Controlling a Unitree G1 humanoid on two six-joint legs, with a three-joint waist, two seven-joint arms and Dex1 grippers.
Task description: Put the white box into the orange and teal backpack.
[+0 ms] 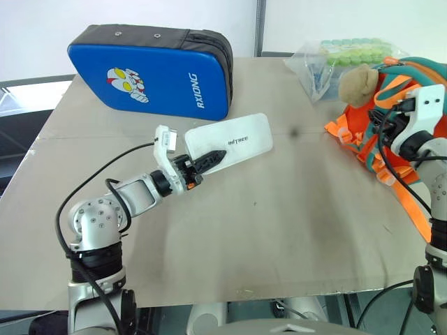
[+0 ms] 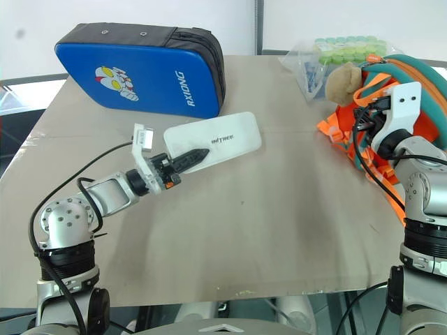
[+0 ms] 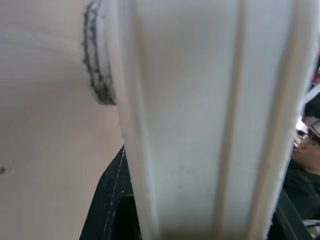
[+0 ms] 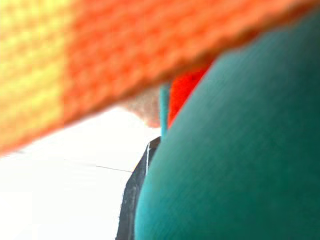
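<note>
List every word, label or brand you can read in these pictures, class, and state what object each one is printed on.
"RXIONG": white letters running up the front of the blue padded case, beside its cartoon figure.
"UNITREE", as best it reads: small dark lettering on top of the white box; the middle letters are too small to be sure.
Nothing readable on the orange and teal backpack or the clear bag of green-capped tubes.

Tan table (image 1: 279, 230) with blue padded case (image 1: 150, 73), bag of green-capped tubes (image 1: 342, 59), orange and teal backpack (image 1: 419, 77), perhaps overhanging its edge.
</note>
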